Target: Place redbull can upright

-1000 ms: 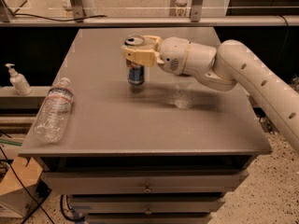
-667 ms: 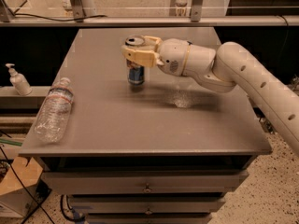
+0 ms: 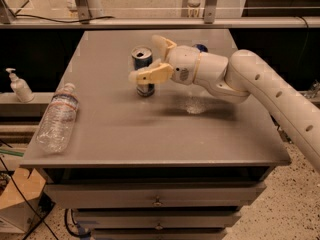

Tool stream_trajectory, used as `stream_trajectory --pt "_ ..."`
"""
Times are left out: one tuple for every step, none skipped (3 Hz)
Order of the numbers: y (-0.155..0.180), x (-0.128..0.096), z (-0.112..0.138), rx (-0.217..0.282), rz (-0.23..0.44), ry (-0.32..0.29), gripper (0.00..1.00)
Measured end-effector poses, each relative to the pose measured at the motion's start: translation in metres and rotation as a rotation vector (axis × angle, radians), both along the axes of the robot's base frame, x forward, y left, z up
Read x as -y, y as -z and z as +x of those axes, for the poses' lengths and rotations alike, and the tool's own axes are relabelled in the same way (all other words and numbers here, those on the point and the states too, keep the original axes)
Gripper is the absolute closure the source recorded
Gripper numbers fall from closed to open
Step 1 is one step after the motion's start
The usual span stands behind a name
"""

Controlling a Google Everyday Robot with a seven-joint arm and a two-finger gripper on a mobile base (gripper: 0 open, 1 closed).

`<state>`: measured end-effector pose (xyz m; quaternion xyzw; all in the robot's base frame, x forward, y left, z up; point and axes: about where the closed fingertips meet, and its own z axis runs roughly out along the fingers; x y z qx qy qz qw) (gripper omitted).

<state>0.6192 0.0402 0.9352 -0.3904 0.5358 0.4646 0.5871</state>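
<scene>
The redbull can [image 3: 144,88] stands upright on the grey table [image 3: 125,134], left of the middle towards the back. It is slim, blue and silver, with its silver top showing. My gripper [image 3: 144,57] is open at the can's upper part. One cream finger [image 3: 162,44] points up behind and to the right of the can. The other finger [image 3: 150,75] crosses in front of the can's middle. I cannot tell whether either finger touches the can. The white arm reaches in from the right.
A clear plastic water bottle [image 3: 57,116] lies on its side near the table's left edge. The dark blue cap of another clear bottle shows partly behind my wrist. A soap dispenser [image 3: 19,85] stands on a ledge to the left. Drawers [image 3: 157,199] sit under the table.
My fingers were closed on the top of the redbull can. They have now spread apart, and the can stands on the table in the same spot.
</scene>
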Motion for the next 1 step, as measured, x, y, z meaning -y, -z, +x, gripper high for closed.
stream_trajectory --pt "0.0000 -0.0001 0.0000 0.000 0.000 0.000 0.00"
